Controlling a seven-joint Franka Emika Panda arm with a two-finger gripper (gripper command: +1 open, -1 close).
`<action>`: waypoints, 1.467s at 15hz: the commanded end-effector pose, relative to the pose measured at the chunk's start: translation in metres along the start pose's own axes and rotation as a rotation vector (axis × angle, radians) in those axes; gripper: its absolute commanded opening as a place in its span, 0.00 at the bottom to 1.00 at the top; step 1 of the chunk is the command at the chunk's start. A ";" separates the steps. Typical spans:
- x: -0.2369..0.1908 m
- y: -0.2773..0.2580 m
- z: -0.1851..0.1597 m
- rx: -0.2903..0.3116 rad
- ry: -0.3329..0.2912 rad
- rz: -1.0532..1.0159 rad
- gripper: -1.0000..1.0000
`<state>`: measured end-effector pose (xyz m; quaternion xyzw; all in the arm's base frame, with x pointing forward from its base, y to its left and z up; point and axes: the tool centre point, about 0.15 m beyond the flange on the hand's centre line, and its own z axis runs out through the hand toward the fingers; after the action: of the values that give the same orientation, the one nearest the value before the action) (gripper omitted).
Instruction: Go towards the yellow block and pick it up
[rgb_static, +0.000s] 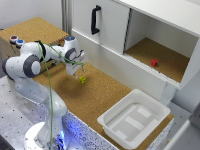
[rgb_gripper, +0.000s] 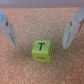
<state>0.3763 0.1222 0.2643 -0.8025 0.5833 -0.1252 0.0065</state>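
Note:
The yellow block (rgb_static: 82, 79) is a tiny yellow-green cube lying on the cork counter (rgb_static: 95, 100), just below my gripper (rgb_static: 81, 68) in the exterior view. In the wrist view the block (rgb_gripper: 42, 51) shows a black "T" on its top face and lies between and slightly ahead of my two fingers. One fingertip (rgb_gripper: 7, 31) and the other fingertip (rgb_gripper: 72, 33) stand wide apart with nothing between them. My gripper (rgb_gripper: 39, 37) is open and does not touch the block.
A white plastic tub (rgb_static: 132, 120) sits on the counter toward the exterior view's right. A white cabinet with a black handle (rgb_static: 95, 20) stands behind; its open compartment holds a small red block (rgb_static: 154, 62). A cork-topped box (rgb_static: 35, 27) stands at the back left.

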 end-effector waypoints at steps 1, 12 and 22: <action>0.019 0.006 -0.016 -0.084 -0.051 -0.347 1.00; 0.045 0.039 0.009 0.114 -0.064 -1.232 1.00; 0.013 0.023 0.038 0.263 -0.076 -1.487 1.00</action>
<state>0.3600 0.0858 0.2440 -0.9908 -0.1072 -0.0770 0.0299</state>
